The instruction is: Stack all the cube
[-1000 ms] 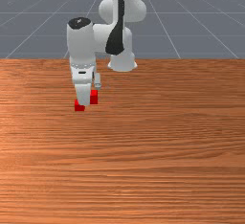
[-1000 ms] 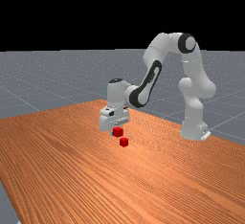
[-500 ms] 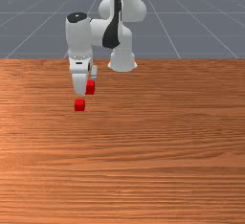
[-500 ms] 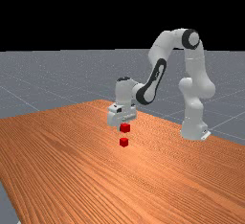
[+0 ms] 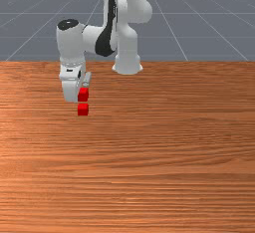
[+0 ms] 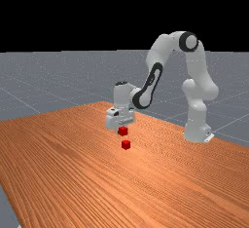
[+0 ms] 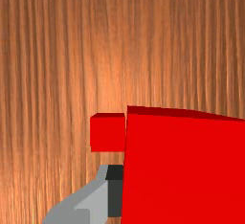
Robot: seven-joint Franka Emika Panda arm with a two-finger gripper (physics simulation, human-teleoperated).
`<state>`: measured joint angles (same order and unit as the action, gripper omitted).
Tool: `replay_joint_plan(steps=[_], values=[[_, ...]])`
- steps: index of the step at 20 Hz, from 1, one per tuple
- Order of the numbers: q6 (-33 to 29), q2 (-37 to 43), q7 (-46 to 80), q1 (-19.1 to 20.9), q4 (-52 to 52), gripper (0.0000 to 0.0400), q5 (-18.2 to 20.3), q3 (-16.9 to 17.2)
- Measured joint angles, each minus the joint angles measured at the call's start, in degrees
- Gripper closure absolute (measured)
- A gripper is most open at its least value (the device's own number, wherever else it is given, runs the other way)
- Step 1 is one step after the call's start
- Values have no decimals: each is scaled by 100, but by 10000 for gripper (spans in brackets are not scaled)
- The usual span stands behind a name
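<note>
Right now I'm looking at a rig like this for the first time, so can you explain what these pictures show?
This is a simulated robot arm, white and grey, ending in a two-fingered hand. The front view faces it across the table, which is orange-brown wood. The far view stands farther off and takes in the whole arm. The wrist view comes from a camera on the hand, looking down past its fingers. The hand holds one red cube above the table; it looms large in the wrist view, being close to that camera. The other red cube rests on the table, not touching the held one.
</note>
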<state>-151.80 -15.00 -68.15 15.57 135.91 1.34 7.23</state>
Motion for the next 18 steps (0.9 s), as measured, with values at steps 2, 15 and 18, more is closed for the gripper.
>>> replay_joint_plan(steps=[2,15,18], values=[[-136,222,-161,64,358,210,-31,25],[-818,-618,-401,152,361,210,-19,0],[-821,-661,-446,186,301,210,-62,54]])
